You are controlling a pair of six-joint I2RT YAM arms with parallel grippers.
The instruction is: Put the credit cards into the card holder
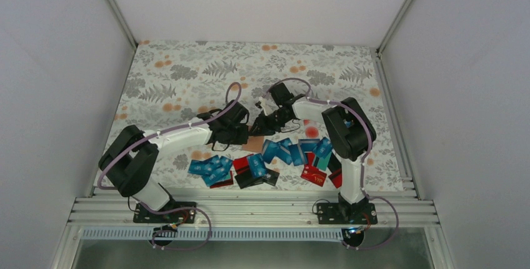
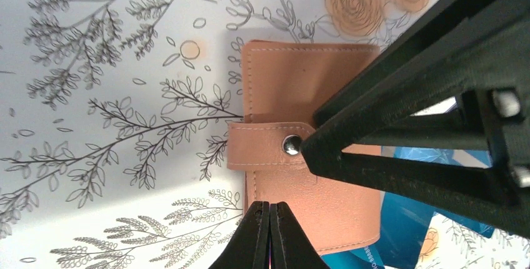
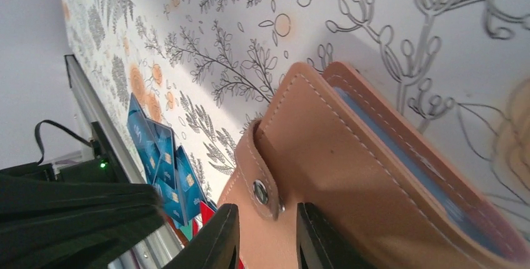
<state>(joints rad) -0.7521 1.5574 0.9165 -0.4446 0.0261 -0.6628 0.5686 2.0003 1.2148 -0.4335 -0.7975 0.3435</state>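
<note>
Floral tabletop [image 1: 187,75] carries credit cards [image 1: 275,156] scattered along its near edge. Just beyond, toward the middle, the card holder [image 2: 294,94] lies flat and snapped closed. At its edge the left gripper [image 2: 270,209] is pressed fully together, holding nothing, while the right gripper [image 3: 267,219] stands slightly parted over the strap [image 3: 250,175].

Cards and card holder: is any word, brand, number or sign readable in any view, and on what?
Only one word reads clearly.
On the blue and teal plastic cards: small print, too small to read.
On the red cards: "VIP" on one, otherwise pale marks, blurred.
On the tan leather-like card holder: none, only a metal snap stud.
</note>
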